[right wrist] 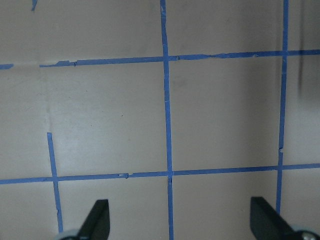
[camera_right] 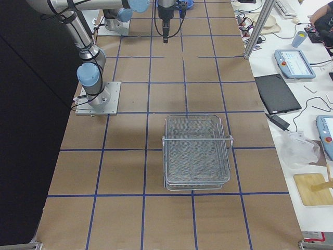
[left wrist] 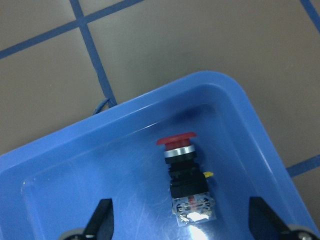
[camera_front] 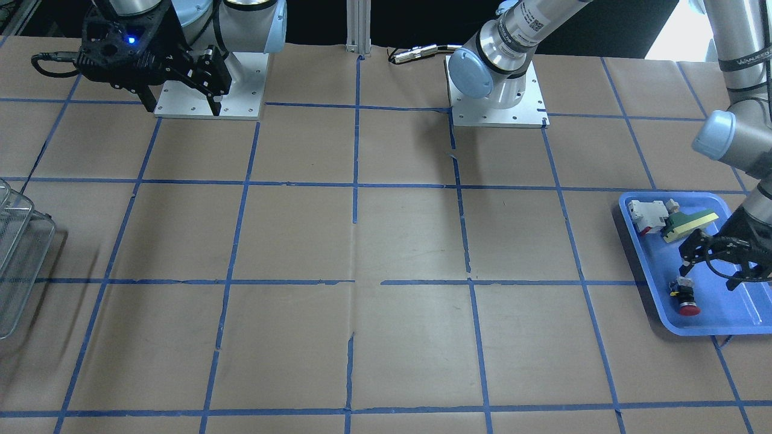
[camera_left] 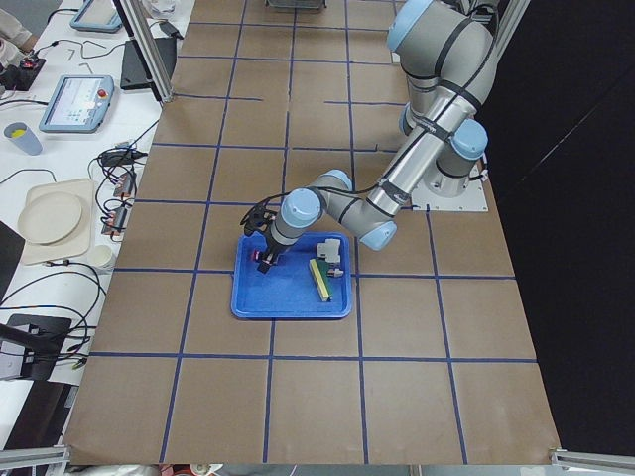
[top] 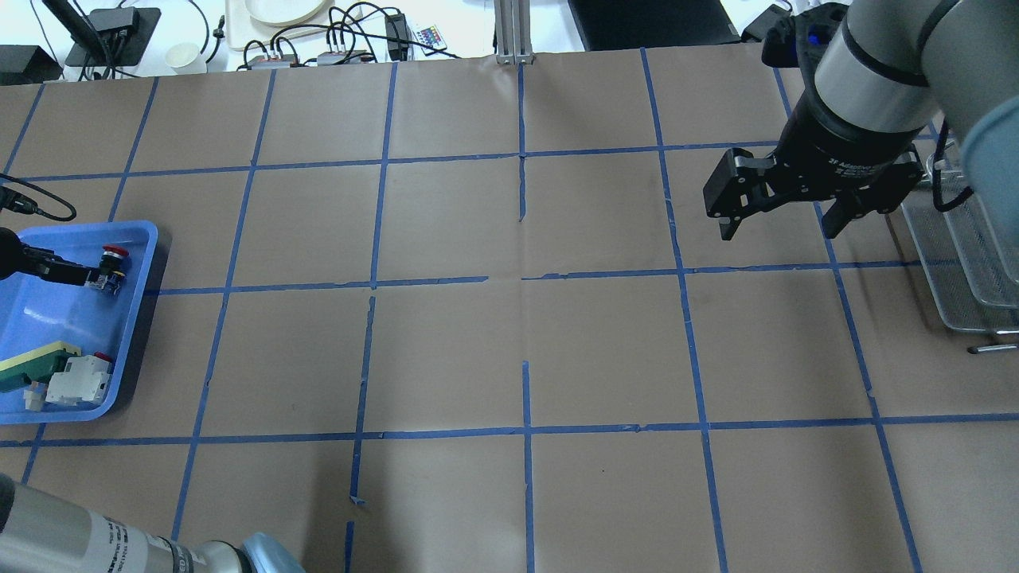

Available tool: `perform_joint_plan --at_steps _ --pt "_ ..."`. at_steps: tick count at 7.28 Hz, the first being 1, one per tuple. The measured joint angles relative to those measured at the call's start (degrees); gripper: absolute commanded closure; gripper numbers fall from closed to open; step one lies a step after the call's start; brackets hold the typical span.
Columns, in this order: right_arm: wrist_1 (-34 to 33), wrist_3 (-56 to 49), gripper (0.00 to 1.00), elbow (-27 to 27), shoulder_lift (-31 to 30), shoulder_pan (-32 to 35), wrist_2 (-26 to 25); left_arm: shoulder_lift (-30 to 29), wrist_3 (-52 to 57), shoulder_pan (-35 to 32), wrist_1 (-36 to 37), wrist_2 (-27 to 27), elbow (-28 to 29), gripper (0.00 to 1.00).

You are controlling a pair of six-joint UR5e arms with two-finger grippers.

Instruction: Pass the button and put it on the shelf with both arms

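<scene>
The button (camera_front: 686,298), with a red cap, black body and grey end block, lies on its side in the blue tray (camera_front: 645,268). It also shows in the overhead view (top: 111,264) and the left wrist view (left wrist: 185,175). My left gripper (camera_front: 708,274) is open and low over the tray. Its fingers stand wide apart on either side of the button's grey end and do not touch it. My right gripper (top: 780,231) is open and empty, held high above the table near the wire basket (top: 963,255).
A white-and-red block (camera_front: 646,215) and a green-and-yellow wedge piece (camera_front: 687,224) lie in the tray's other end. The wire basket (camera_right: 197,151) stands at the robot's right end of the table. Brown paper with blue tape lines covers the table.
</scene>
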Motion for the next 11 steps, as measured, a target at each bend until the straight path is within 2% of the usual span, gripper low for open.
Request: perform_joint_plan --at_steps 2,3,4,6,7,9,11 --pt "-0.03 -0.3 0.0 0.0 -0.03 0.03 0.14 -0.82 0.28 0.1 0.66 -0.18 -2.18 0.13" --pt "-0.02 -0.33 0.0 0.02 0.04 0.15 0.22 -1.0 0.33 0.12 0.79 -0.2 -3.04 0.25" --pt "-0.17 -0.21 0.0 0.05 0.19 0.18 0.33 -1.15 0.41 0.12 0.84 -0.15 -3.37 0.26" --pt "-0.72 0.48 0.0 0.08 0.38 0.07 0.47 -1.5 0.59 0.12 0.81 -0.07 -3.22 0.46" --pt "-0.8 1.08 0.0 0.07 0.41 -0.34 0.58 -1.55 0.63 0.12 0.8 -0.06 -3.06 0.7" --pt "-0.54 2.37 0.0 -0.08 0.39 -1.81 0.78 -1.43 0.73 0.12 0.79 -0.04 -2.76 0.81" --pt "-0.31 5.01 0.0 -0.3 0.36 -2.51 0.96 -0.41 0.48 0.18 0.77 -0.18 -2.69 0.87"
